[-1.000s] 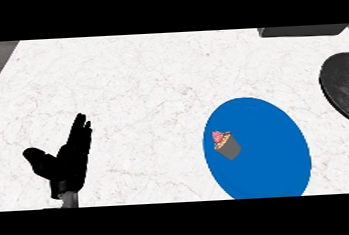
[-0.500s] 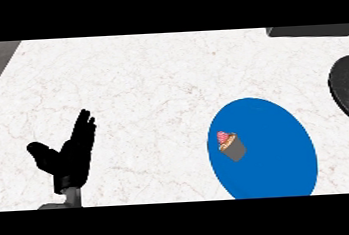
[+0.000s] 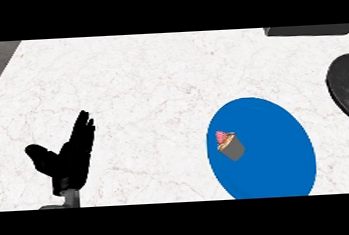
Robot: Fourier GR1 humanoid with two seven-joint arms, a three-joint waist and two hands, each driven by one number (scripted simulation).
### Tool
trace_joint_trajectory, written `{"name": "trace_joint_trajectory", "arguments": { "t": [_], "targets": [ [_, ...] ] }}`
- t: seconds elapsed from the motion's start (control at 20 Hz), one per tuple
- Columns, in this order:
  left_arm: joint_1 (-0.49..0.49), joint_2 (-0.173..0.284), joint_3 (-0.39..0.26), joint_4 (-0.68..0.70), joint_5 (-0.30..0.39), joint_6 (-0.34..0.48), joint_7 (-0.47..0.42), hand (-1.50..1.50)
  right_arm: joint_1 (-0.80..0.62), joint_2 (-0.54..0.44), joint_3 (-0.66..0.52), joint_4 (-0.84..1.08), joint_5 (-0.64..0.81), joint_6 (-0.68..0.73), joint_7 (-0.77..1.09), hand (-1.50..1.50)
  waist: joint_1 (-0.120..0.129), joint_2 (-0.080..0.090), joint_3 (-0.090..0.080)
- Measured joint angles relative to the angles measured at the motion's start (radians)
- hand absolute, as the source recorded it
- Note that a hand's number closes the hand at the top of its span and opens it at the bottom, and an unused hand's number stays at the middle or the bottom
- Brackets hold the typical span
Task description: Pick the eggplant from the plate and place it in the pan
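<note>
Right of centre, round glossy blue plate (image 3: 275,154)

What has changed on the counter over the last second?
Nothing was taken hold of or let go. The view itself drifted: the blue plate, the small item on it and the dark pan all slid slightly rightward. The left hand stays open, resting at lower left.
</note>
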Motion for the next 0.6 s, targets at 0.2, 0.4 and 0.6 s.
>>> {"name": "trace_joint_trajectory", "arguments": {
  "t": [0.2,0.4,0.6],
  "targets": [
    [0.008,-0.003,0.003,-0.005,-0.001,0.006,-0.001,0.0,-0.006,-0.021,-0.119,0.017,-0.132,0.079,-0.101,-1.5,-0.011,-0.003,-0.001],
    [0.019,-0.005,0.006,-0.002,-0.011,0.013,-0.015,0.0,0.015,-0.05,-0.217,0.049,-0.247,0.213,-0.185,-1.5,-0.024,-0.009,-0.002],
    [0.024,-0.005,0.01,-0.002,-0.013,0.018,-0.009,0.0,0.071,-0.096,-0.28,0.075,-0.329,0.388,-0.266,-1.5,-0.04,-0.016,-0.004]
  ]
}}
